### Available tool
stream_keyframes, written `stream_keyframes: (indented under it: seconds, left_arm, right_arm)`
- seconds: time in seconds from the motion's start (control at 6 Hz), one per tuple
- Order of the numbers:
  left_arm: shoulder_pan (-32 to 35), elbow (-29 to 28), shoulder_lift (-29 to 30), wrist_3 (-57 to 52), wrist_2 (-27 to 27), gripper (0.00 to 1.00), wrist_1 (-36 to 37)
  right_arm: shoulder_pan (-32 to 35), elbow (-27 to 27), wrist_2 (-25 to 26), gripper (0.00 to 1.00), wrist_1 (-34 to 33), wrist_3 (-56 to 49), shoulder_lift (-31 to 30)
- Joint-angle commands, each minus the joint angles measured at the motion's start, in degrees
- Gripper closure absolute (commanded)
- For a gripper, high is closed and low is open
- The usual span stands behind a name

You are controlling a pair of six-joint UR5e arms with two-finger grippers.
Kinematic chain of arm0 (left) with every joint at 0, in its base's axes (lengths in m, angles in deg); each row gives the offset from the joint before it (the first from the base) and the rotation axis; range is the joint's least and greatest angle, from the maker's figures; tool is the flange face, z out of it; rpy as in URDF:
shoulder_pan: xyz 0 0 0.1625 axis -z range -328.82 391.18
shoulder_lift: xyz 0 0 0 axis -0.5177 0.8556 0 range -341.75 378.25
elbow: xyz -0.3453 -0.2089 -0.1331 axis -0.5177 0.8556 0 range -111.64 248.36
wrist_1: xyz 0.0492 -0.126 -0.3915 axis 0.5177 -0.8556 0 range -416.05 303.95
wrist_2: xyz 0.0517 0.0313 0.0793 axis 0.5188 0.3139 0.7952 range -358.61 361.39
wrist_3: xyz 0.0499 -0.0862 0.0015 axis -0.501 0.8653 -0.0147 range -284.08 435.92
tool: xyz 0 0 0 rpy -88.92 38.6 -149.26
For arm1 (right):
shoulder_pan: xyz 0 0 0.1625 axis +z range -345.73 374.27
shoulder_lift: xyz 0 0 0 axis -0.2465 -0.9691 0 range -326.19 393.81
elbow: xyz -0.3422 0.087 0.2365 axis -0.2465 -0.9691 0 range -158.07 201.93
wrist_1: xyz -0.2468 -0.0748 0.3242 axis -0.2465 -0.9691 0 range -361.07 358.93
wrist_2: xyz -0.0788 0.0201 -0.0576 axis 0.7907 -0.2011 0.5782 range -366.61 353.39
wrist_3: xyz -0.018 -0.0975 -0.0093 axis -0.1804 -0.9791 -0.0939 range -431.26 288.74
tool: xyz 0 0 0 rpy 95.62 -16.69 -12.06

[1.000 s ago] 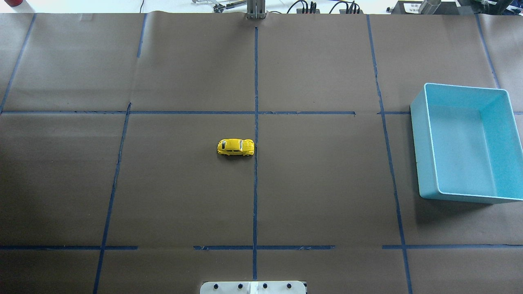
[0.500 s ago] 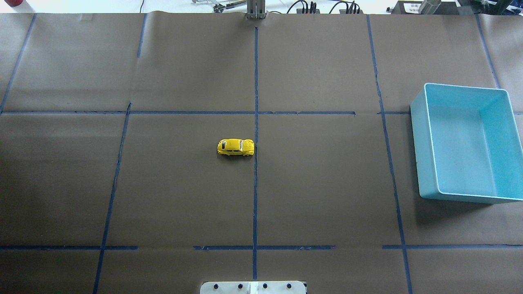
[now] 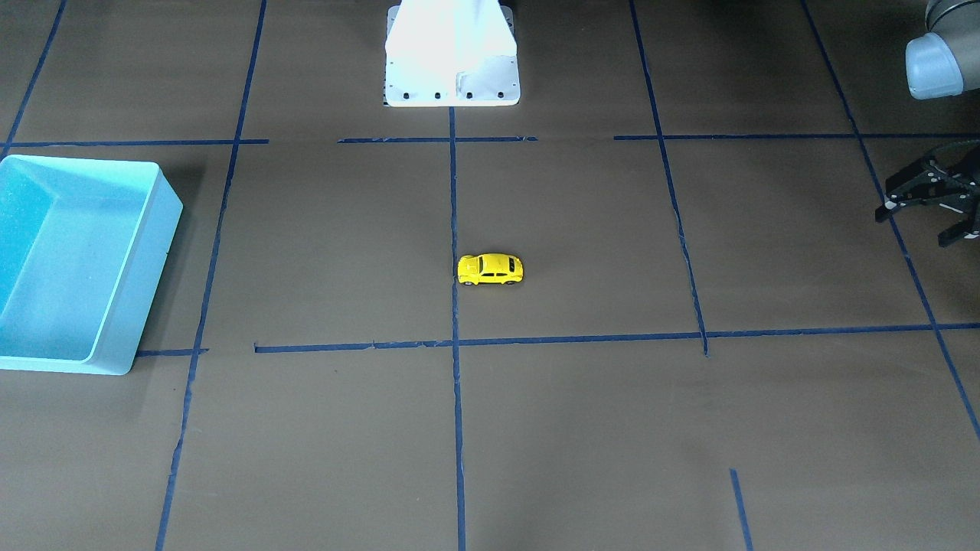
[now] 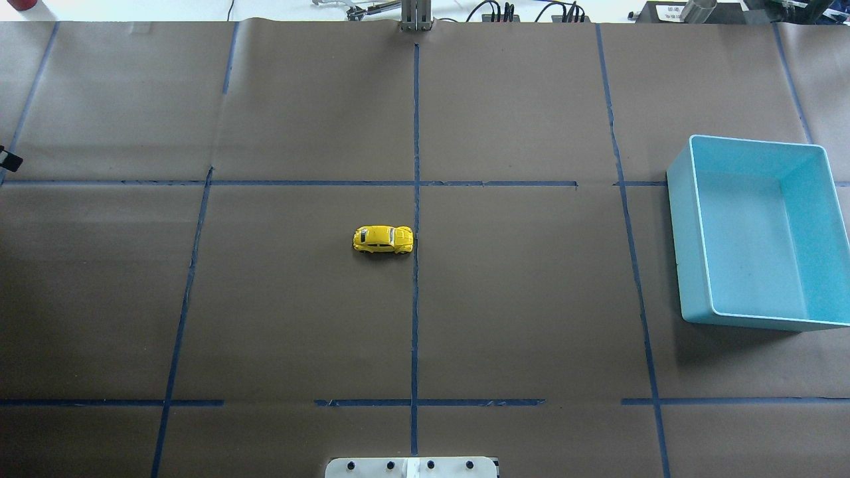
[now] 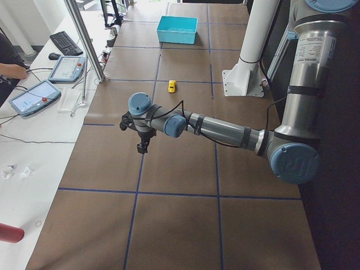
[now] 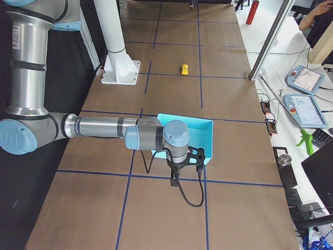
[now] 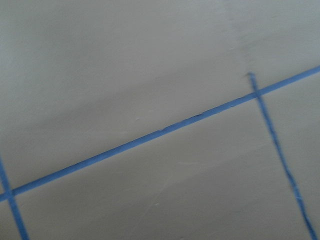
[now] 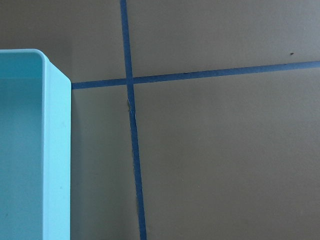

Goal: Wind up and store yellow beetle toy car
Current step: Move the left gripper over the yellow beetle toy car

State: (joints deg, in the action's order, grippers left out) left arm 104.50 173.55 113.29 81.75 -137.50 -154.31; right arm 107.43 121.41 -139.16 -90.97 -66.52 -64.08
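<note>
Status: neither wind-up nor storage has begun. The yellow beetle toy car point(image 4: 383, 239) rests on its wheels on the bench point(image 4: 531, 318), untouched, just beside the centre tape line point(image 4: 416, 133). This open, central position probably keeps it within reach of both arms. The left pincer point(image 3: 915, 222) hangs above the bench with its fingers spread and nothing between them, a stance that suits an approach to the car. From this pincer the car lies well apart, toward the robot's right, with only bare bench between. The right pincer point(image 6: 183, 165) hangs just beside the outer corner of the turquoise bin point(image 4: 690, 232). This pincer is spread too. From this pincer the car lies well apart, beyond the bin, toward the robot's left. The bin holds nothing, so it is judged ready for storage.
</note>
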Motion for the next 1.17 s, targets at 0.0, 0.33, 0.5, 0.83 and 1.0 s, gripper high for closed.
stream_keyframes:
  seconds: [0.0,0.33,0.5,0.83,1.0]
  left_arm:
    - [-10.0,10.7,0.2,0.1,-0.1,0.0,0.2]
    - [-19.2,9.4,14.4,0.1,0.4,0.0,2.0]
    - [-20.8,4.8,24.9,-0.3,1.0,0.0,9.1]
    - [-22.5,-8.3,40.2,-0.5,3.1,0.0,10.3]
    - [-26.4,-12.9,44.8,-10.7,11.2,0.0,14.4]
  right_arm:
    - [-0.3,0.1,-0.3,0.0,0.2,0.0,0.2]
    - [-3.8,0.1,-0.3,0.0,0.2,0.0,0.6]
    - [-3.9,0.1,-0.3,0.0,0.2,0.0,0.6]
    - [-4.1,0.1,-0.3,0.0,0.1,0.0,0.5]
    - [-4.1,0.1,-0.3,0.0,0.2,0.0,0.6]
